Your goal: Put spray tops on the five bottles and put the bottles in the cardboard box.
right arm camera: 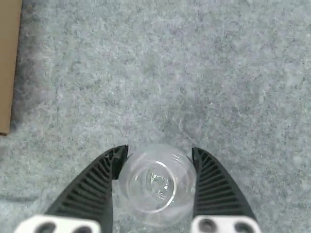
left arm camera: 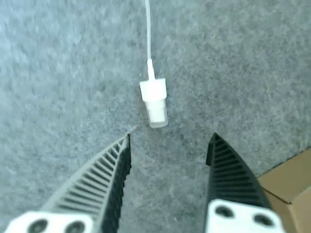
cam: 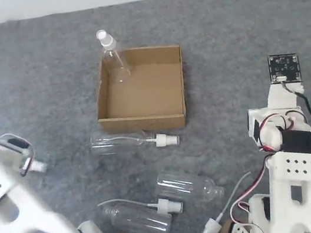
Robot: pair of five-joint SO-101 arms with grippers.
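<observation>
The left gripper [left arm camera: 170, 141] hangs wide open and empty. Its jaws stand either side of a line leading to a loose spray top [left arm camera: 154, 104], which lies on the carpet [left arm camera: 58, 73] just ahead of the tips. The right gripper [right arm camera: 159, 151] has its jaws closed against the two sides of a clear bottle [right arm camera: 155, 184], seen end-on. I cannot tell whether the end facing the camera is the mouth or the base.

The step in hand looks to be picking up that spray top to fit it on the held bottle. To do it well, the jaws should come down over the thick white head rather than the thin tube, and close across its short width. The tube should hang free so it can be threaded into the bottle's neck, while the right arm holds steady.

The spray top's long axis runs straight away from the left gripper, head nearest and tube trailing beyond. The clear bottle's long axis lies along the right wrist camera's line of sight.

From above, the spray top seems to be the small white piece at about 8 o'clock from the cardboard box [cam: 143, 120], well apart from it. The right arm stands at about 4 o'clock. Farthest off, a capped bottle [cam: 115, 60] stands upright inside the box's 11 o'clock corner.
</observation>
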